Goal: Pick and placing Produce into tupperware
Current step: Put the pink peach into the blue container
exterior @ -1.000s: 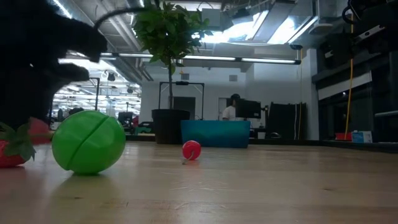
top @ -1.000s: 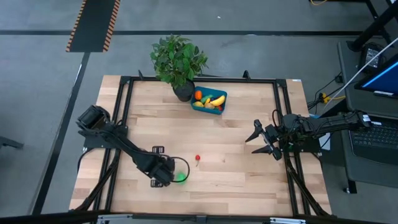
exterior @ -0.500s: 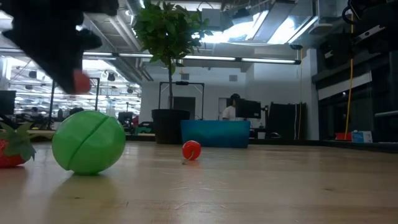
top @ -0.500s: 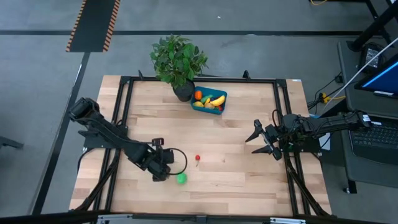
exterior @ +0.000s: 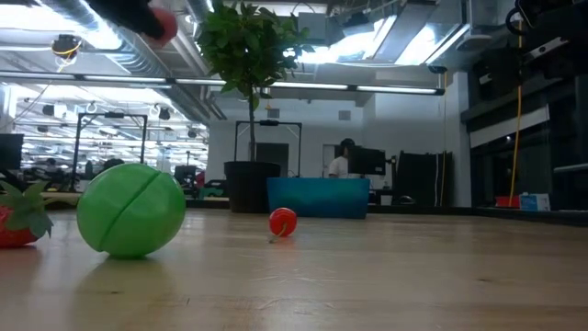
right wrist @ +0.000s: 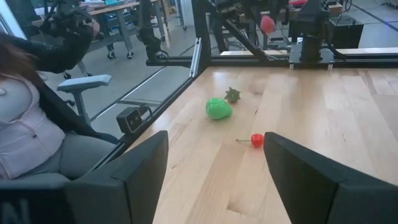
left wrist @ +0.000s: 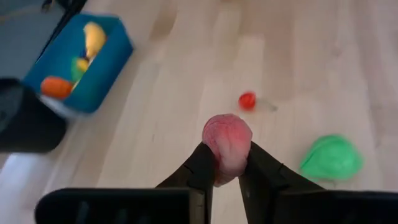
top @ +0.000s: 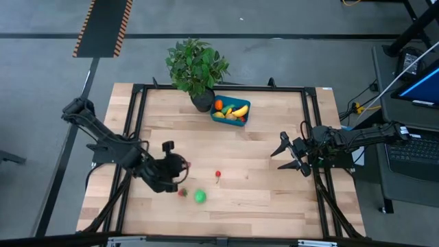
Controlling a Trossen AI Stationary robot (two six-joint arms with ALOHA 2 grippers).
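Note:
My left gripper is shut on a pink-red round produce piece and hangs above the table's near-left part; in the low view the piece is high over the wood. On the table below lie a green ball, a strawberry and a small red cherry. The teal tupperware sits at the far edge with a banana, an orange and green pieces inside. My right gripper waits open by the table's right edge, touching nothing. My left gripper pinches the pink-red piece between its two fingers, which sit on the piece's opposite sides near its lower half. The piece is lifted clear of the table and sticks out past the fingertips.
A leafy potted plant stands right beside the tupperware's left end. A black frame runs along the table's edges. A seated person is beyond the table's near edge. Bare wood lies between the cherry and my right gripper.
My left gripper has risen from table level beside the green ball and drawn toward the far edge, carrying the pink-red piece, which is now lifted clear. The green ball, strawberry and cherry have stayed where they were.

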